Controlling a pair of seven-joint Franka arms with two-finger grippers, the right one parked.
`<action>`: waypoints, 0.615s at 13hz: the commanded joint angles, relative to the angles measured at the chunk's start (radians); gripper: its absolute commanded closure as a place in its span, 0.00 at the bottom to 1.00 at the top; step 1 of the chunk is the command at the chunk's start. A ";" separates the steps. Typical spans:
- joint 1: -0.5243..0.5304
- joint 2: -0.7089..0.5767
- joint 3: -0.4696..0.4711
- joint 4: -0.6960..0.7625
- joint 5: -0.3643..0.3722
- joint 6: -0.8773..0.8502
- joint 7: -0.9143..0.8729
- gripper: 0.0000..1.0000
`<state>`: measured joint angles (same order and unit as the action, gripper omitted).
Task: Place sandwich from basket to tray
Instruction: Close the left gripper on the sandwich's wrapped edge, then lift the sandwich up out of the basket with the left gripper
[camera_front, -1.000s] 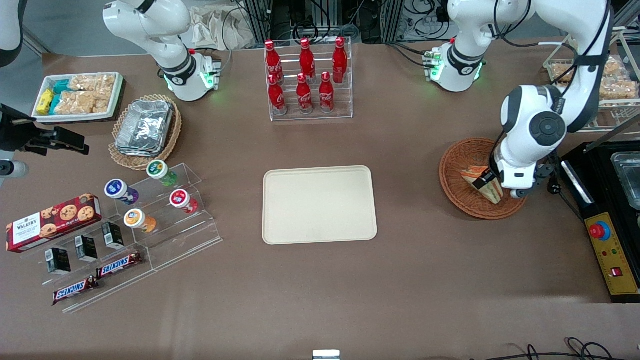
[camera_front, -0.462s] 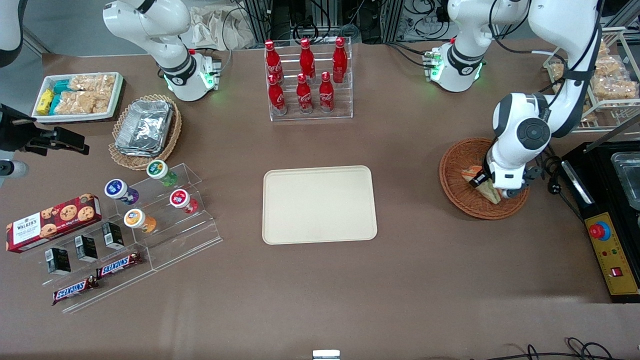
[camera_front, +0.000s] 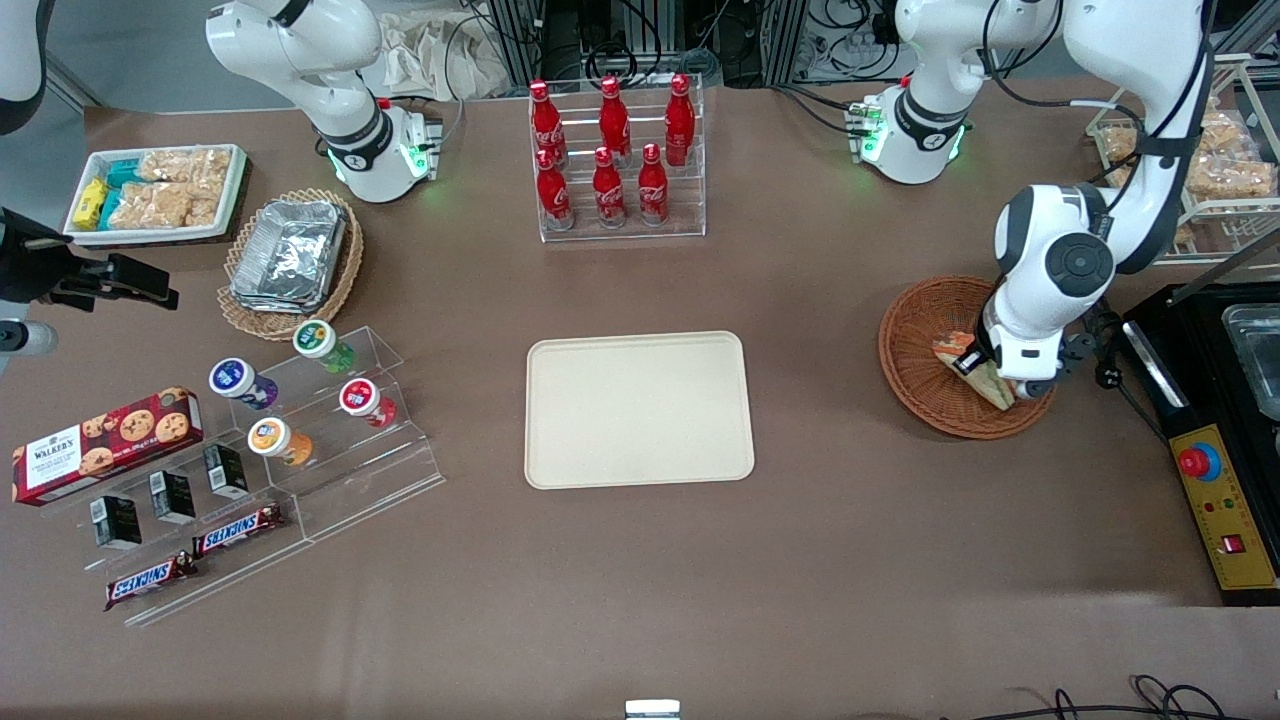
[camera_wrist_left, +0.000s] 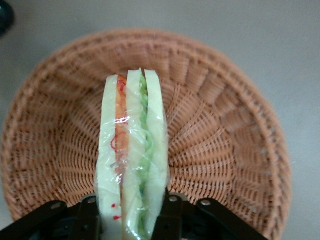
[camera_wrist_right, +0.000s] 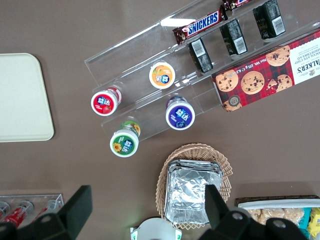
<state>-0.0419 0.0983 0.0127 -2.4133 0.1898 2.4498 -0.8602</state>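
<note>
The sandwich (camera_wrist_left: 132, 150), a wrapped white-bread wedge with red, orange and green filling on its edge, stands on edge over the reddish-brown wicker basket (camera_wrist_left: 220, 125). My left gripper (camera_wrist_left: 131, 216) is shut on it, one black finger (camera_wrist_left: 172, 215) pressing each bread face. From the front, the sandwich (camera_front: 975, 370) shows just under the white wrist, inside the basket (camera_front: 912, 350) near the working arm's end of the table. The gripper (camera_front: 972, 366) is mostly hidden by the wrist. The cream-beige tray (camera_front: 638, 408) lies bare at the table's middle, well apart from the basket.
A clear rack of red cola bottles (camera_front: 612, 150) stands farther from the camera than the tray. A black appliance with a yellow control box (camera_front: 1225, 500) sits close beside the basket. A wire rack of snack packs (camera_front: 1215, 160), a foil-pack basket (camera_front: 290, 255) and clear shelves (camera_front: 300, 450) hold other goods.
The arm's wrist and elbow have shifted a little over the basket. The sandwich stays in the gripper's hold and has turned slightly.
</note>
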 joint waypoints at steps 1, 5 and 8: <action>0.010 -0.078 -0.002 0.106 0.001 -0.179 0.076 1.00; -0.001 -0.080 -0.011 0.406 -0.152 -0.524 0.208 1.00; -0.001 -0.075 -0.087 0.578 -0.197 -0.650 0.263 1.00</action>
<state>-0.0454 0.0009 -0.0152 -1.9486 0.0141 1.8796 -0.6383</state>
